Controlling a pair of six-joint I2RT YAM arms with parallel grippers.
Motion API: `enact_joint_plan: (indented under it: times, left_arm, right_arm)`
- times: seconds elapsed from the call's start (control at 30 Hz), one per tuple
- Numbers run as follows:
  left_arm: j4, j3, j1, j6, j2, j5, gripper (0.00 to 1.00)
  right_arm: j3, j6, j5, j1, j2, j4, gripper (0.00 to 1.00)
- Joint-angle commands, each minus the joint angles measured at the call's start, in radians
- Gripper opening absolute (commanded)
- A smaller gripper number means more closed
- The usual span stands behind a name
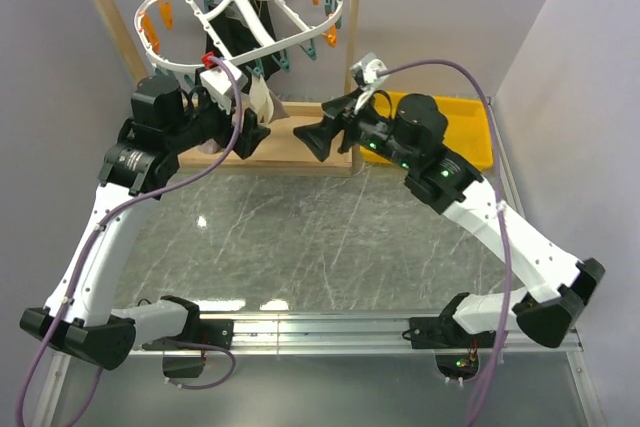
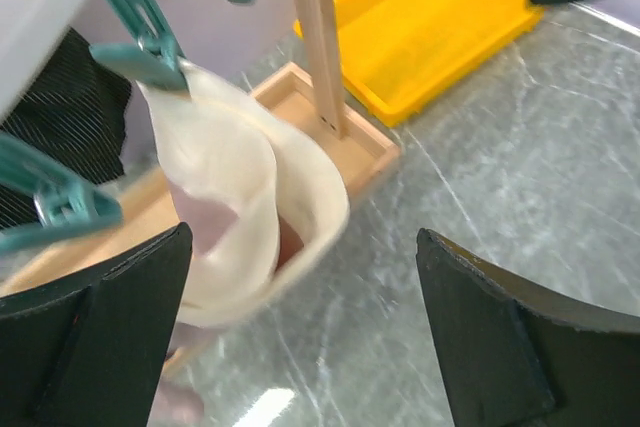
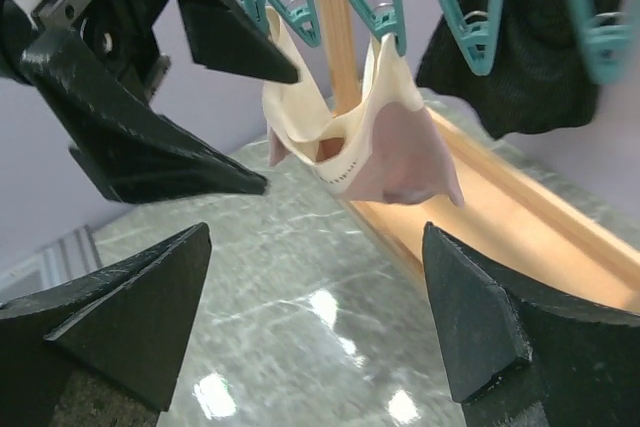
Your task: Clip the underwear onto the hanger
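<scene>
The underwear (image 3: 370,147), pink with a cream waistband, hangs from two teal clothespins (image 3: 375,12) of the white oval hanger (image 1: 240,17). It also shows in the left wrist view (image 2: 240,207), held by a teal pin (image 2: 140,42), and in the top view (image 1: 262,102). My left gripper (image 1: 268,127) is open and empty beside the garment, not touching it. My right gripper (image 1: 330,125) is open and empty, a short way to the right of it. Both pairs of jaws stand wide apart in the wrist views.
A wooden frame rack (image 1: 330,152) holds the hanger; its base lies on the marble table (image 1: 320,237). A black garment (image 1: 235,32) hangs at the ring's back. A yellow tray (image 1: 470,132) sits at the right behind the right arm.
</scene>
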Motion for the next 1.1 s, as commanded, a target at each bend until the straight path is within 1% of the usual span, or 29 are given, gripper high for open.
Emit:
enact_joint_plan:
  times: [0.0,0.03,0.2,0.33,0.43,0.47,0.63,0.77,0.97,1.07]
  left_arm:
    - [-0.064,0.031,0.002,-0.085,-0.065,0.018,0.99]
    - [-0.068,0.025,0.002,-0.101,-0.074,-0.021,0.99]
    - [-0.097,-0.050,0.011,-0.142,-0.164,-0.078,0.99]
    - [-0.120,-0.112,0.025,-0.171,-0.218,-0.149,0.99]
    - [-0.111,-0.181,0.063,-0.187,-0.267,-0.201,0.99]
    - [-0.104,-0.199,0.071,-0.187,-0.282,-0.218,1.00]
    - [-0.092,-0.308,0.114,-0.182,-0.352,-0.305,0.99]
    - [-0.089,-0.354,0.124,-0.174,-0.390,-0.335,0.99]
    - [-0.075,-0.373,0.135,-0.167,-0.418,-0.319,0.99]
    - [-0.065,-0.360,0.137,-0.164,-0.419,-0.336,0.99]
  right_arm:
    - [-0.024,-0.079,0.014,-0.019,-0.086,-0.047,0.93]
    - [-0.030,-0.087,0.022,-0.025,-0.112,-0.059,0.93]
    - [-0.108,-0.118,0.065,-0.062,-0.213,-0.131,0.93]
    - [-0.205,-0.122,0.086,-0.123,-0.336,-0.165,0.94]
    - [-0.288,-0.122,0.106,-0.171,-0.419,-0.174,0.94]
    - [-0.327,-0.148,0.109,-0.198,-0.439,-0.174,0.94]
    - [-0.441,-0.144,0.102,-0.306,-0.567,-0.164,0.96]
    - [-0.521,-0.151,0.088,-0.367,-0.640,-0.162,0.98]
    - [-0.558,-0.133,0.065,-0.416,-0.695,-0.176,0.99]
    - [-0.558,-0.133,0.068,-0.432,-0.710,-0.174,1.00]
